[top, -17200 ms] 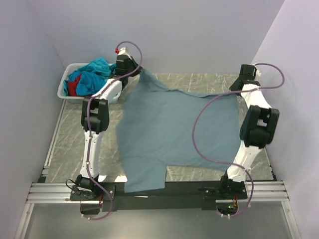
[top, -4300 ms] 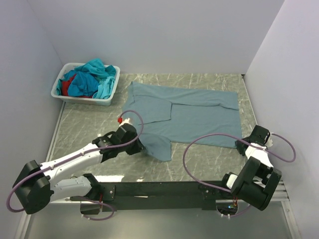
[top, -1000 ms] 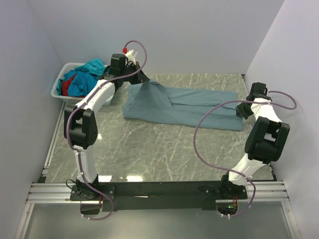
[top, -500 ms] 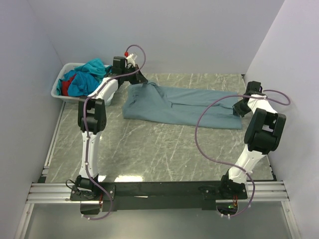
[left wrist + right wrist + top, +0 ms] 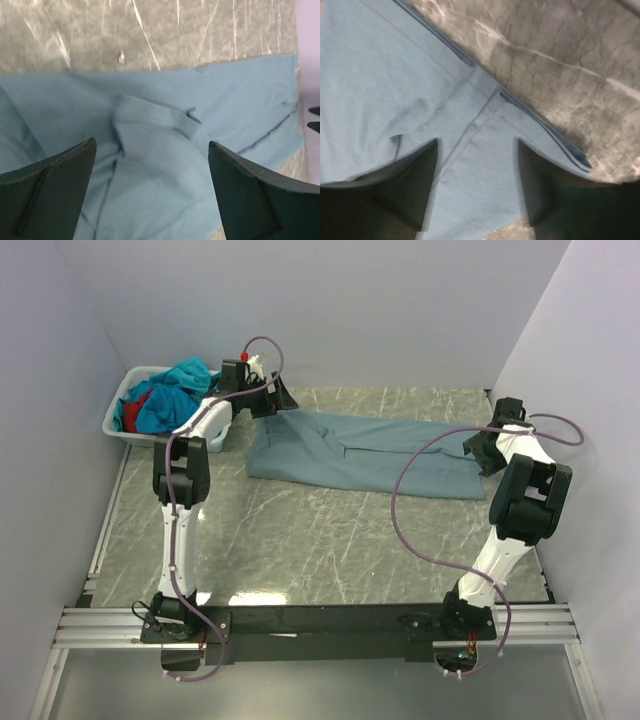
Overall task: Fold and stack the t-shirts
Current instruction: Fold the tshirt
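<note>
The grey-blue t-shirt [image 5: 380, 455] lies folded into a long band across the back of the table. My left gripper [image 5: 278, 400] hovers over its left end, jaws wide open. In the left wrist view the cloth [image 5: 165, 165] lies flat and rumpled under the open left gripper [image 5: 151, 145]. My right gripper [image 5: 482, 450] is at the band's right end. In the right wrist view the hemmed edge [image 5: 485, 110] lies under the right gripper [image 5: 477, 145], whose blurred fingers stand apart with nothing pinched. More t-shirts, teal [image 5: 190, 375], blue [image 5: 160, 410] and red [image 5: 135, 400], are heaped in the basket.
The white plastic basket [image 5: 112, 425] stands at the back left corner, beside the left arm. Pale walls close in the grey marbled table [image 5: 320, 540] on three sides. Both arms reach far back, and purple cables loop from their wrists.
Both grippers have opened and let go of the grey-blue shirt. Its raised left corner has dropped flat, and the right wrist has shifted slightly back.
</note>
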{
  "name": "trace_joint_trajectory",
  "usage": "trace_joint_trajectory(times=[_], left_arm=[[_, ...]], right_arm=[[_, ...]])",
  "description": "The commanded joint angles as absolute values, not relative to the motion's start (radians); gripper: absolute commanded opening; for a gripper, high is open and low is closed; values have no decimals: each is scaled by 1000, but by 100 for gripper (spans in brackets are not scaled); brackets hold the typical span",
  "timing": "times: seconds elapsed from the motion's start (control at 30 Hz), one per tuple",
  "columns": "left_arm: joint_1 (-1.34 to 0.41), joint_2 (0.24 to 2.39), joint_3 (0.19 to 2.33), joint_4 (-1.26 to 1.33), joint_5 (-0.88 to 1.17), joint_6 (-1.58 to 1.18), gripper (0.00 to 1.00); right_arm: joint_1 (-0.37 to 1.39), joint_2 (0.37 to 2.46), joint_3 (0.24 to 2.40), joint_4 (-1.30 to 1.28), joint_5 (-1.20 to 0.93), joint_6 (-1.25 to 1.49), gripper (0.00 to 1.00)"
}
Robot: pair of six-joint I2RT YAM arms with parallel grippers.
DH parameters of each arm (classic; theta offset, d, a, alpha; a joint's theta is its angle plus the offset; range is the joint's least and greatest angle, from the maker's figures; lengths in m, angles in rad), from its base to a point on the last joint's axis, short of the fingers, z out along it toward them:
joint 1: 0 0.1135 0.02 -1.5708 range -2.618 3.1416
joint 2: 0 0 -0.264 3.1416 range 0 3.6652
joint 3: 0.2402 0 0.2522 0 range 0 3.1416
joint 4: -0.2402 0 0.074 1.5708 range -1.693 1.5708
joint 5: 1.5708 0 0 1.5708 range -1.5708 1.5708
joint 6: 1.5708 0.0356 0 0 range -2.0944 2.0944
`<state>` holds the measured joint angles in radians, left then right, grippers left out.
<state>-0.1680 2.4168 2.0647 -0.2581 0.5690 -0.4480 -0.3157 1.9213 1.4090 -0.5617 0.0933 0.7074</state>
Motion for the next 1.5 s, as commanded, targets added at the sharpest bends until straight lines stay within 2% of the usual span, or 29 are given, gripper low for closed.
trace_joint_trajectory(times=[0.0,0.07,0.1,0.13,0.33,0.67,0.83,1.2,1.47], left_arm=[[-173,2272,2017,-218,572,-485,99],[-175,2218,1961,-187,584,-515,99],[-179,2200,1942,-183,577,-521,99],[-184,2183,1922,-178,571,-523,99],[-245,2040,1709,-124,537,-551,99],[-276,2051,1468,-68,594,-658,99],[-287,2014,1326,-29,569,-672,99],[-288,1915,1059,-87,437,-681,99],[-298,1689,881,-141,356,-710,99]], right_arm=[[-292,1858,1463,-574,159,669,75],[-278,1827,1465,-586,176,640,77],[-272,1816,1457,-591,182,632,87],[-267,1806,1450,-592,184,611,89],[-196,1755,1370,-558,131,546,90],[-78,1916,1390,-560,3,503,91],[-74,1922,1318,-560,-20,500,91],[-69,1763,1002,-546,-20,505,91],[-5,1537,831,-597,21,519,91]])
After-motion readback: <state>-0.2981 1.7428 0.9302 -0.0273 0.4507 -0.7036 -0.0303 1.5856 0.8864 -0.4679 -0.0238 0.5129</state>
